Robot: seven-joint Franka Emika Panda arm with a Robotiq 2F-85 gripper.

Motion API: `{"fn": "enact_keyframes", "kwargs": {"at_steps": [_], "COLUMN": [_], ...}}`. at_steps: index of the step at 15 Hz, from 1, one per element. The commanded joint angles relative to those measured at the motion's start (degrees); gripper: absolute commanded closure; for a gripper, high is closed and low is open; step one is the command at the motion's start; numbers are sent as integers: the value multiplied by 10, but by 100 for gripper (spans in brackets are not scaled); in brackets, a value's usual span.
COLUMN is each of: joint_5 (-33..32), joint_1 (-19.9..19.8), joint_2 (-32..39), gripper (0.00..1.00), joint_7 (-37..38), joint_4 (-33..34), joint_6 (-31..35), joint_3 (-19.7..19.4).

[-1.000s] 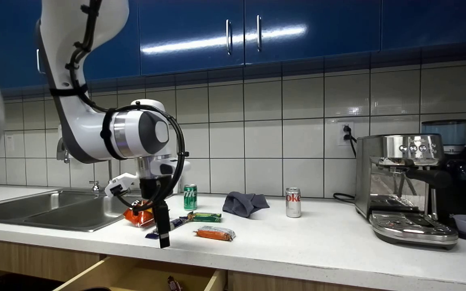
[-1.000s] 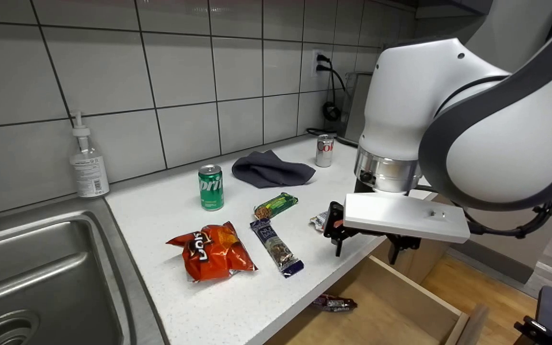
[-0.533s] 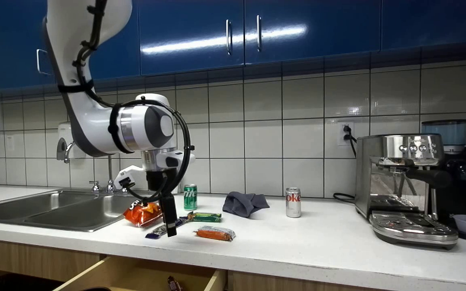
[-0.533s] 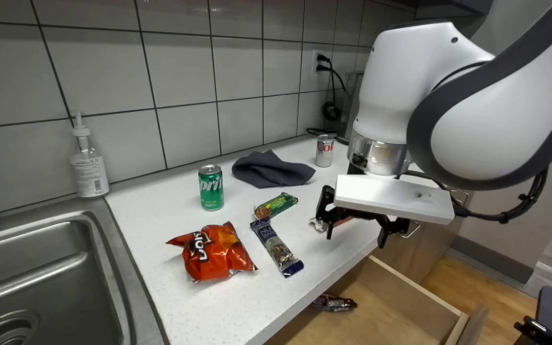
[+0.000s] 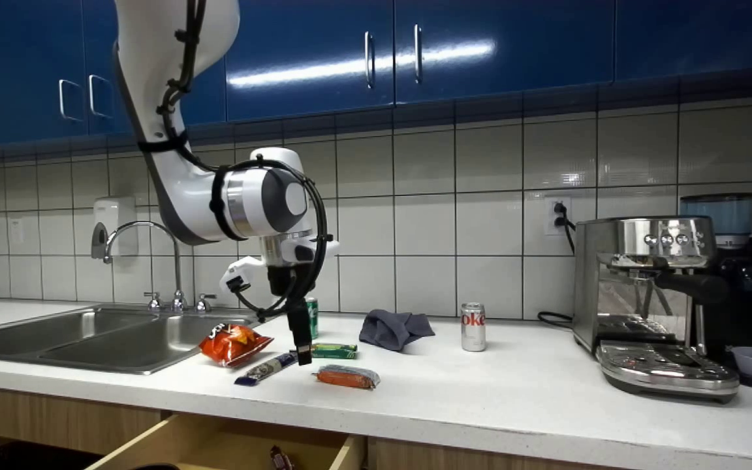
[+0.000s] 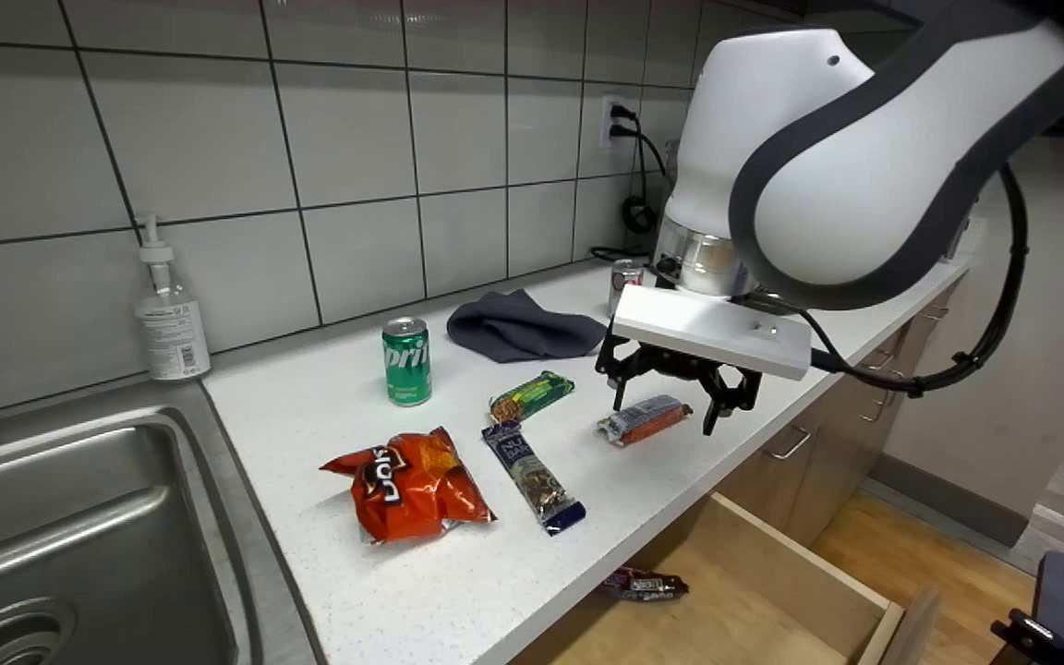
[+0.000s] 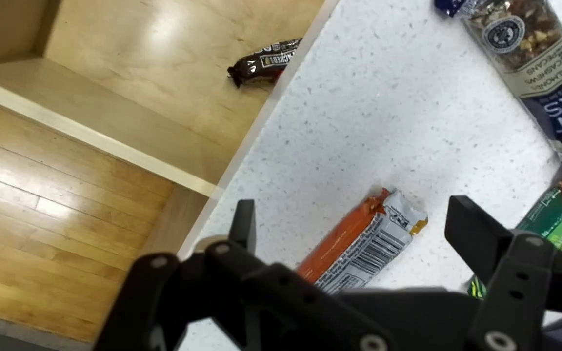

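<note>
Orange bar (image 5: 348, 376) lying flat on the white counter (image 5: 454, 391), with the gripper (image 7: 357, 226) suspended near it. The jaws are spread wide and released; in the wrist view the fingers (image 7: 474, 236) flank the orange bar, a strip of counter showing between each of them and its wrapper, while its lower end is hidden behind the mechanism. As seen in an exterior view, the nut bar (image 5: 265, 369) lies to the left of the orange bar, and the green bar (image 5: 335, 352) just behind it. The chip bag (image 5: 232, 344) rests farther to its left. Behind it stand the green can (image 5: 313, 318), partly covered by the gripper, and, to its right, the silver can (image 5: 473, 329); the crumpled grey cloth (image 5: 394, 329) also lies behind it. Well apart from it are the sink (image 5: 118, 346), far left, and the coffee machine (image 5: 634, 297), far right. Below it, to the left, the pulled-out drawer (image 5: 226, 444) contains a brown bar (image 5: 281, 459).
</note>
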Motion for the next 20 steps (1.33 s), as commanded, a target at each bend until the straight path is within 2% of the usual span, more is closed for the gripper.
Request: {"fn": "enact_keyframes", "kwargs": {"at_steps": [1, 11, 20], "joint_5": [22, 75, 114], "joint_1": [-7, -3, -7], "joint_2": [38, 124, 168], "gripper": [0, 0, 0], "joint_7": [16, 37, 61], "joint_4": [52, 136, 185], "joint_6": [-23, -49, -75], "joint_3": [2, -22, -35]}}
